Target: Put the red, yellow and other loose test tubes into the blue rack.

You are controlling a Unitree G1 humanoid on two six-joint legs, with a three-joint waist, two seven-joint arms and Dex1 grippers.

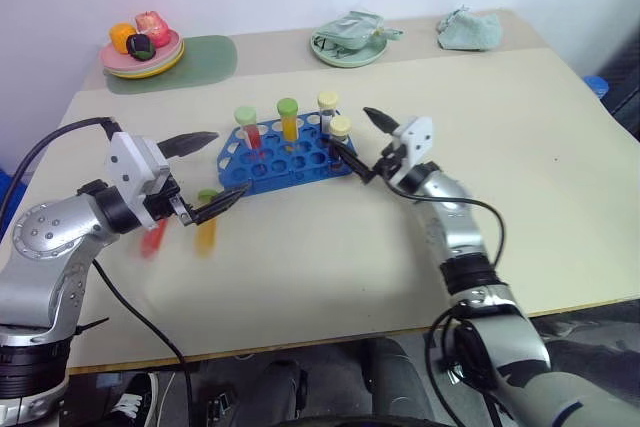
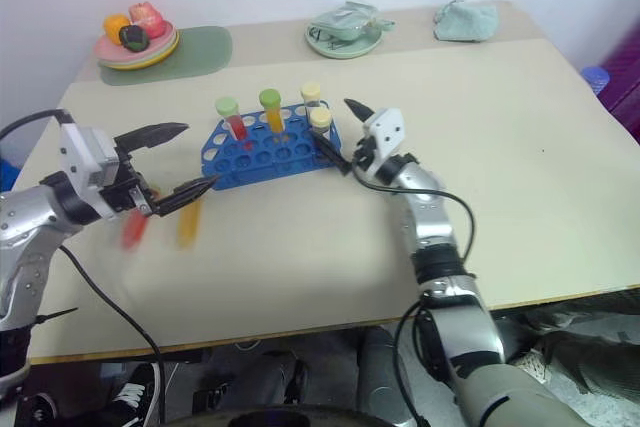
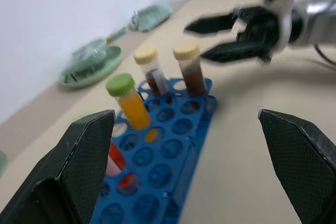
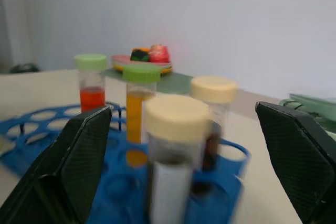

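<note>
The blue rack [image 1: 285, 159] stands mid-table. Upright in it are a red tube with a green cap [image 1: 247, 128], a yellow tube with a green cap [image 1: 288, 118] and two cream-capped tubes [image 1: 328, 107] [image 1: 340, 130]. A loose red tube [image 1: 152, 238] and a loose yellow tube [image 1: 206, 234] lie on the table in front of the rack's left end. My left gripper [image 1: 229, 164] hangs open and empty above them, at the rack's left end. My right gripper [image 1: 349, 128] is open and empty at the rack's right end, beside the nearer cream-capped tube [image 4: 176, 145].
At the back left a plate of toy fruit [image 1: 141, 50] sits on the left end of a green mat [image 1: 205, 57]. Further right along the back are a green dish holding a cloth [image 1: 350, 39] and another crumpled cloth [image 1: 470, 29]. The table's front edge [image 1: 330, 339] is near.
</note>
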